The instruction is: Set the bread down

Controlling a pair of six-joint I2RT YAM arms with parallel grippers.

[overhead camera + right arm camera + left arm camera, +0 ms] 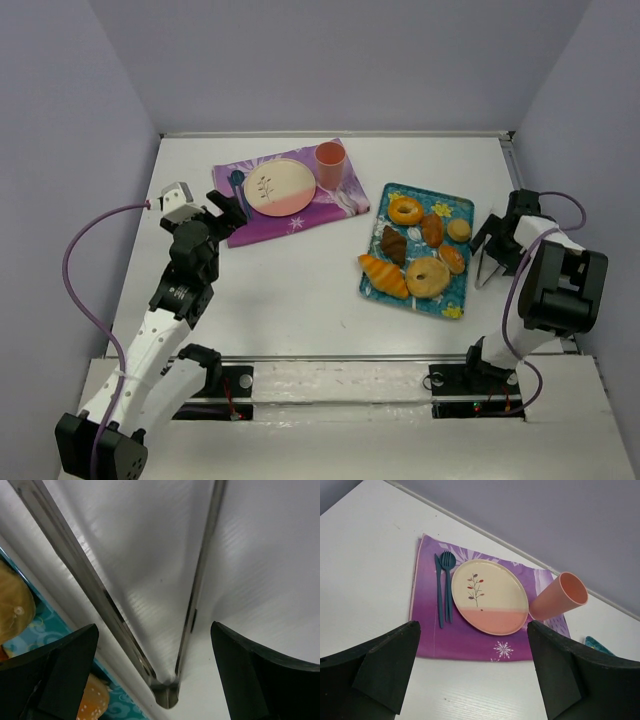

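Note:
The bread [432, 229] is a small glossy orange-brown oval roll lying on the teal tray [455, 301], towards its back, among other pastries. My right gripper [498, 237] is just right of the tray. It is open, low over the metal tongs [489, 266] on the table. In the right wrist view my right gripper [155, 677] straddles the tongs [170, 692] near their hinge end without touching them. My left gripper [228, 205] is open and empty at the placemat's near left corner; its wrist view [472, 675] shows bare table between the fingers.
A purple placemat [330, 205] at the back holds a cream-and-pink plate [280, 186], blue cutlery [445, 587] and a pink cup [331, 163]. The tray also holds two croissants [384, 276], ring breads [405, 210] and small rolls [452, 258]. Walls enclose the table.

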